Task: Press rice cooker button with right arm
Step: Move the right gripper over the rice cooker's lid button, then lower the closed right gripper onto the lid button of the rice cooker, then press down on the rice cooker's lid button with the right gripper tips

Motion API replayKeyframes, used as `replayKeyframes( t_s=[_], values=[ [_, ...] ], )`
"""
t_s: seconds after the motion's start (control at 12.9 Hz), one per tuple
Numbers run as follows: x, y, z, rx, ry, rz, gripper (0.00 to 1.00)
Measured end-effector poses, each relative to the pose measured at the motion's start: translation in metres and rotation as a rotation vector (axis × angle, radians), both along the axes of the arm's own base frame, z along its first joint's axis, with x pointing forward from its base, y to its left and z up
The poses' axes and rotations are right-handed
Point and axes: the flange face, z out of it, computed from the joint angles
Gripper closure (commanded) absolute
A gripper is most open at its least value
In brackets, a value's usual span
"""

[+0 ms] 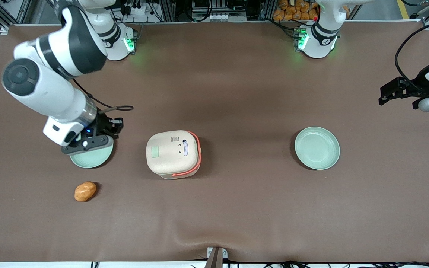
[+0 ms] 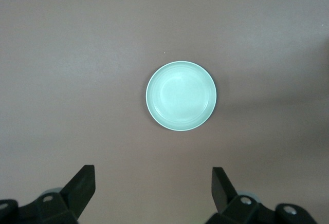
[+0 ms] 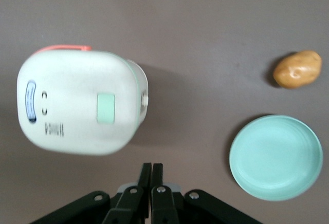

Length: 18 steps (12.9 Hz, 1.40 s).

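The right arm (image 1: 54, 80) is glossy white with dark grey joint bands, a round dark cap, a thin black cable, and a black tool (image 3: 151, 175) with fingers pressed together.

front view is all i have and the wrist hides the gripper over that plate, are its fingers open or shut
observer: shut. the gripper, hanging above the plate, has its fingertips pressed together with nothing between them
operator: anything on the plate under it
observer: no, the whole plate shows and it is bare
operator: any button on the rice cooker's side
observer: the rice cooker has a small pale nub on the wall facing the plate, possibly the button
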Motion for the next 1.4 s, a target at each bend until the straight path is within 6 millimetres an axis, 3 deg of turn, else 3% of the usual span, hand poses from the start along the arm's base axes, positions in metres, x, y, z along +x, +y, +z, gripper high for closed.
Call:
replayKeyframes(
  t_s=[0.39,1.01,1.4],
  values=[
    [0.013,0.035,-0.048,0.03,-0.012,-0.074,0.95],
    [0.011,0.081,-0.082,-0.031,-0.076,-0.05,0.95],
    [0.012,0.086,-0.097,-0.056,-0.073,-0.041,0.95]
  ],
)
